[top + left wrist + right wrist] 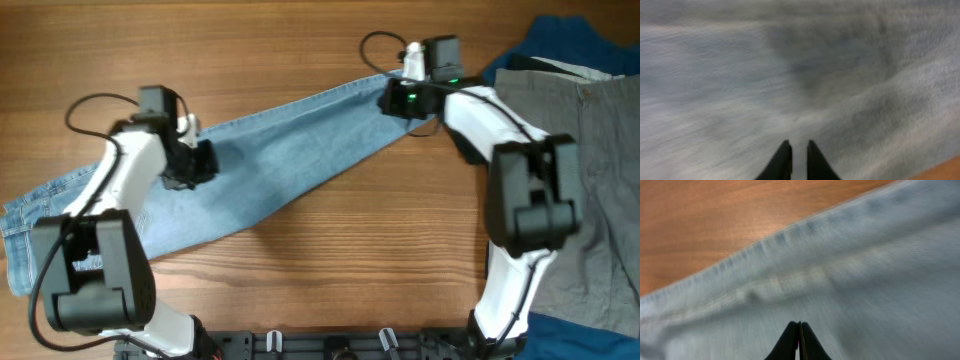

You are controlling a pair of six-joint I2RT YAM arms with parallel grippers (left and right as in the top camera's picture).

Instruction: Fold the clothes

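See jeans laid slantwise on the surface, wide end left, leg end upper right. Mid-cloth, find the left tool almost closed, thin gap only; cannot tell whether pinching denim. At the leg end, find the right tool pressed together. Likely best: secure both pinches, lift level, carry hem toward waist without dragging, avoiding grey cloth.
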